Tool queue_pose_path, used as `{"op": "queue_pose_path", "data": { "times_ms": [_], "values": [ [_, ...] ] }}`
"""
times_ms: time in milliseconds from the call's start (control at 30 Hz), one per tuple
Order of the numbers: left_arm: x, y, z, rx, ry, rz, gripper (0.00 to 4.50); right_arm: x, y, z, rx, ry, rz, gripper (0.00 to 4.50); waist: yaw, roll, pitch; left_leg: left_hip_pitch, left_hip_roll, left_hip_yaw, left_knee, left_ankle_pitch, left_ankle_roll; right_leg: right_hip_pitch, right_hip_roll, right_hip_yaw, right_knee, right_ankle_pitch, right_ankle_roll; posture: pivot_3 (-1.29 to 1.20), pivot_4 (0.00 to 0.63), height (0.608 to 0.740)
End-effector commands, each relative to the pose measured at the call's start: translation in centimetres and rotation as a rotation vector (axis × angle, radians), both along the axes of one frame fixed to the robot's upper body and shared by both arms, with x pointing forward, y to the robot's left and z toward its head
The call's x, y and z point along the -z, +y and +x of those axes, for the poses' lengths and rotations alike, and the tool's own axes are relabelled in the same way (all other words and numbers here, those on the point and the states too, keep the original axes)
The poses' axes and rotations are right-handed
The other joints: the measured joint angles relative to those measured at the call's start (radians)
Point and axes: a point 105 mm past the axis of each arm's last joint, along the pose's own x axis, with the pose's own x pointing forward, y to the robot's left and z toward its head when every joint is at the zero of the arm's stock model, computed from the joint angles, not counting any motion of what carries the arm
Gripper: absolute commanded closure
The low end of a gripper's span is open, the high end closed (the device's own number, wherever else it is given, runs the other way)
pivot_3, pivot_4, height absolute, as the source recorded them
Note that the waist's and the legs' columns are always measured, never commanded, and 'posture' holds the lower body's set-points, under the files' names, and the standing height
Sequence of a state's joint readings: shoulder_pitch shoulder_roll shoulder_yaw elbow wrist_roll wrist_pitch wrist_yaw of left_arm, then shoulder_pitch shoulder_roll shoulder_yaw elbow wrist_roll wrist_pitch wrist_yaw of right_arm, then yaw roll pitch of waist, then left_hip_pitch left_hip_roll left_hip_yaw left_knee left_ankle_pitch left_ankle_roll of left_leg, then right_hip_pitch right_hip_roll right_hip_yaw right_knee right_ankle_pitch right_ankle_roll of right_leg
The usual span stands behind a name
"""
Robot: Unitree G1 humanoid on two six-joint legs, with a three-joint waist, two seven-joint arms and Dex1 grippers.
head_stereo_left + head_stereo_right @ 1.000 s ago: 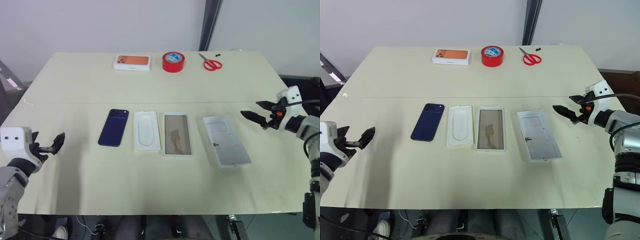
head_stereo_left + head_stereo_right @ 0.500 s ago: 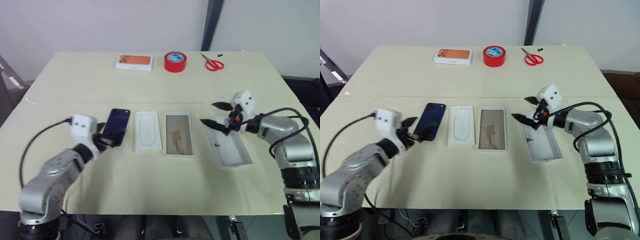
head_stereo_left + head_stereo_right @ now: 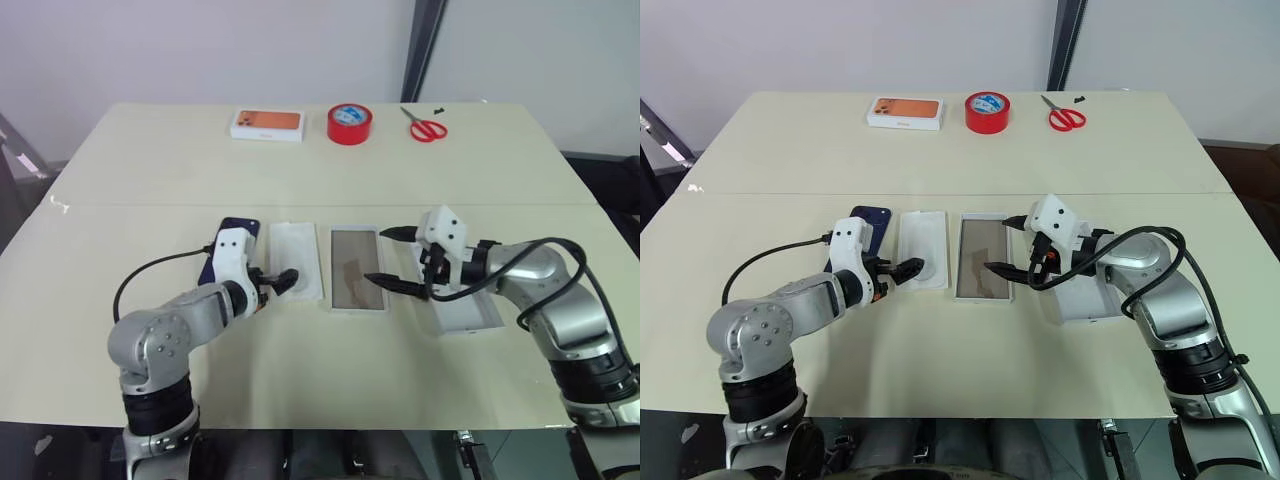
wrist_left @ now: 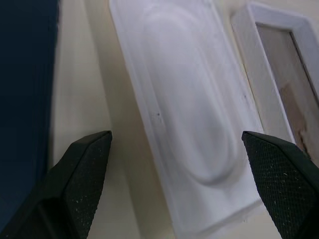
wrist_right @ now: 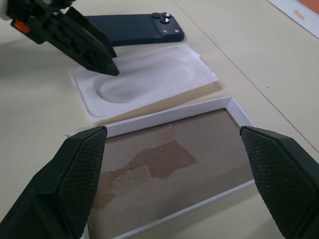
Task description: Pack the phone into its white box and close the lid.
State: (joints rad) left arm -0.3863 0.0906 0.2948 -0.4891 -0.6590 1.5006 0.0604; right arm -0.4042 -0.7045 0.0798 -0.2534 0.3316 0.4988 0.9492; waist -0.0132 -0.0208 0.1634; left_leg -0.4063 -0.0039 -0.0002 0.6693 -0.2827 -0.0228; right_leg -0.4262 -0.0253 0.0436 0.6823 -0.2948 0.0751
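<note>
The phone (image 3: 858, 237) lies flat on the table, unpacked, just beside the flat white insert (image 4: 189, 114). The left gripper (image 3: 902, 270) is spread wide over that insert, so the wrong item may be seized. The right gripper (image 3: 1006, 244), likewise empty and spread, straddles the white box (image 5: 164, 164), which may be shoved. The lid (image 3: 470, 312) lies just beyond.

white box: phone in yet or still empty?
Empty. The white box shows its bare tan-brown bottom, with nothing inside. The phone lies flat on the table, beside the white insert.
</note>
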Motion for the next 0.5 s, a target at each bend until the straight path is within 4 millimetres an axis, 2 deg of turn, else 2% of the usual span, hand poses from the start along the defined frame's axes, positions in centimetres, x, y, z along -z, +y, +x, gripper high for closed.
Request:
{"op": "queue_pose_path", "data": {
  "times_ms": [33,67,167,400,500],
  "values": [
    [0.5,-0.1,0.0,0.002,0.041,-0.004,0.09,-0.5,0.7,-0.5,-0.028,-0.049,-0.006,0.01,0.0,0.0,0.0,0.0,0.0,0.0,0.0,0.0,0.0,0.0,0.0,0.0,0.0,0.0,0.0,0.0,0.15,0.733],
    [0.6,-0.3,0.1,0.006,0.046,-0.013,0.09,-0.4,0.8,-0.6,-0.031,-0.049,-0.006,0.01,0.001,0.0,0.0,0.0,0.0,0.0,0.0,0.0,0.0,0.0,0.0,0.0,0.0,0.0,0.0,0.0,0.15,0.733],
    [0.4,-0.4,0.6,-0.021,0.05,-0.054,0.93,-0.4,1.1,-0.9,-0.038,-0.052,-0.004,0.0,0.003,0.0,0.0,0.0,0.0,0.0,0.0,0.0,0.0,0.0,0.0,0.0,0.0,0.0,0.0,0.0,0.15,0.733],
    [0.4,0.7,1.2,-0.074,0.039,-0.043,4.47,-0.2,1.2,-1.3,-0.039,-0.053,-0.006,0.0,0.002,0.0,0.0,0.0,-0.001,0.0,0.0,0.0,0.0,0.0,0.0,0.0,0.0,0.0,0.0,0.0,0.15,0.733],
    [-0.4,1.2,1.6,-0.109,0.003,-0.083,4.47,0.1,1.2,-1.5,-0.05,-0.049,-0.025,0.0,0.0,0.0,0.0,0.0,-0.001,0.0,0.0,0.0,0.0,0.0,0.0,0.0,0.0,0.0,0.0,0.0,0.15,0.733]
  ]
}}
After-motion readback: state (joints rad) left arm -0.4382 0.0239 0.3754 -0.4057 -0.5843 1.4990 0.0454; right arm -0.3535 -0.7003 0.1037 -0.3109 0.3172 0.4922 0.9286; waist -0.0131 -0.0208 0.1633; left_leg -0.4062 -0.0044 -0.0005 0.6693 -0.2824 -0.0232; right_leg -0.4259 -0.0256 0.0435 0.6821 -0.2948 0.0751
